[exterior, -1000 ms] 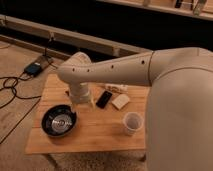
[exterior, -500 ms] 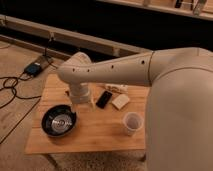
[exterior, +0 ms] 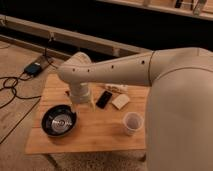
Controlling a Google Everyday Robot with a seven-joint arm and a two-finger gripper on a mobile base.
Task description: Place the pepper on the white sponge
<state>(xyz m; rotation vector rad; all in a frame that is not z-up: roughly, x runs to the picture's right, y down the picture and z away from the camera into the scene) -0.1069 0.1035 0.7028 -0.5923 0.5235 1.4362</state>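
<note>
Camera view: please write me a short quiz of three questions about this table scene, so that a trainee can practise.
1. True or false: the gripper hangs over the table, between the black bowl and the black slab.
2. Which lies nearer to the white sponge? A: the black slab. B: the black bowl.
3. Short answer: can the pepper be seen anywhere in this view?

Key: 1 true; 2 A; 3 no, it does not show.
</note>
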